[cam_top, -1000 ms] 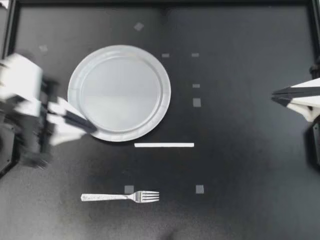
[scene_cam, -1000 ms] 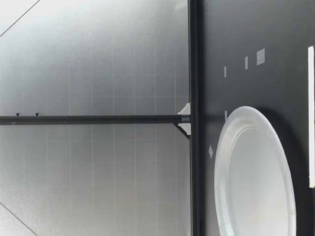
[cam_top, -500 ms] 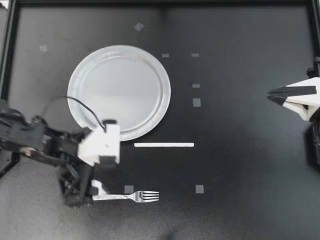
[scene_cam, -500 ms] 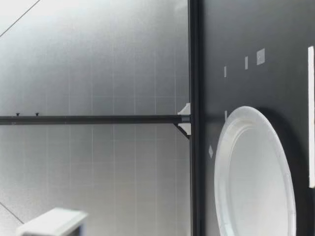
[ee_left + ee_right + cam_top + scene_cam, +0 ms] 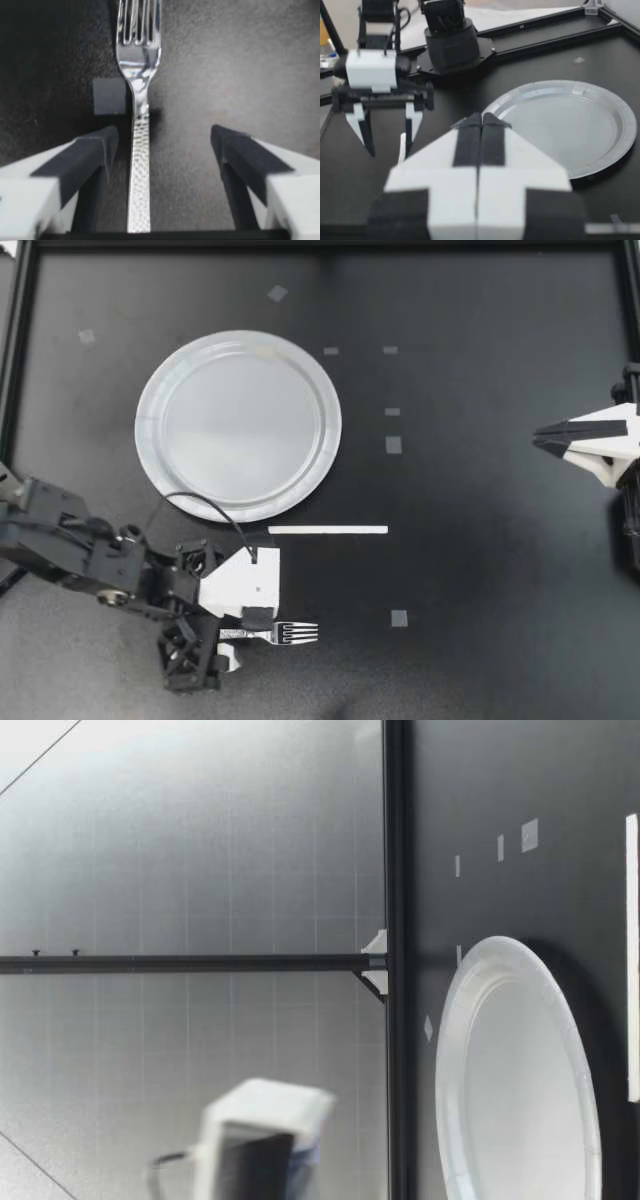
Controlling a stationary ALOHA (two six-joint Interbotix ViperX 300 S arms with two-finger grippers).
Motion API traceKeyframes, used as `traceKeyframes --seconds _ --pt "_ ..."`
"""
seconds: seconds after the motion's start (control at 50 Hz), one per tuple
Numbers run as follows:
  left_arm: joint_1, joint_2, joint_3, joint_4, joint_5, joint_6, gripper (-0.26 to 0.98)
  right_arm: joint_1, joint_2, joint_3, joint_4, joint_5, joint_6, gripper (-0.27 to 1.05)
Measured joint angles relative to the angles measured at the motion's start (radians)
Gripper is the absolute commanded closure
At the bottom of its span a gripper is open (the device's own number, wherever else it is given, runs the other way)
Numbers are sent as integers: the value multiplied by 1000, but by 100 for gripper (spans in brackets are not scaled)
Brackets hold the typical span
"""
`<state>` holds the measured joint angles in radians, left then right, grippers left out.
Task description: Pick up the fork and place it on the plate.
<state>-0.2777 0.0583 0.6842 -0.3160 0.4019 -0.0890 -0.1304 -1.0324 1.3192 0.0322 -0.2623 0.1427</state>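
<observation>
1. The fork [image 5: 285, 633] is shiny metal with a hammered, pebbled handle and smooth tines. It lies flat on the matte black table [image 5: 480, 570].
2. The plate [image 5: 238, 425] is round, pale and thin, with a raised ribbed rim. It sits well apart from the fork, farther up the table.
3. A long white tape strip [image 5: 328, 530] lies between the plate and the fork. Small grey tape squares dot the surface, and one square [image 5: 109, 96] lies just beside the fork's neck.
4. The table is bare to the right of the tines. The low view shows the plate's rim [image 5: 445, 1050] close to the dark frame rail at the table's edge.
5. My left gripper [image 5: 238, 635] is low over the fork's handle, with the arm reaching in from the left edge. In the left wrist view its dark padded fingers [image 5: 95, 150] stand apart on either side of the handle [image 5: 139, 165]. Neither finger touches the handle, which lies nearer to one finger than the other, and the tines point ahead.
6. My right gripper [image 5: 540, 438] hangs by the right edge, well away from both things. Its fingers [image 5: 470, 140] are pressed together on nothing.
7. A blurred white and black arm part [image 5: 260, 1140] shows above the table in the low view.
</observation>
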Motion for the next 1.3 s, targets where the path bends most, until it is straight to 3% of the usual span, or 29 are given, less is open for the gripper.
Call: traceKeyframes --seconds 0.72,0.82,1.08,1.3 --pt "-8 67 35 2 -141 -21 12 2 -5 8 0 -9 43 87" --pt "-8 67 43 3 -152 -21 22 2 -5 8 0 -11 43 87" --pt "-8 81 49 8 -161 -14 67 0 -5 8 0 -17 43 87" --pt "-9 89 43 21 -167 -12 72 2 -5 9 0 -23 43 87"
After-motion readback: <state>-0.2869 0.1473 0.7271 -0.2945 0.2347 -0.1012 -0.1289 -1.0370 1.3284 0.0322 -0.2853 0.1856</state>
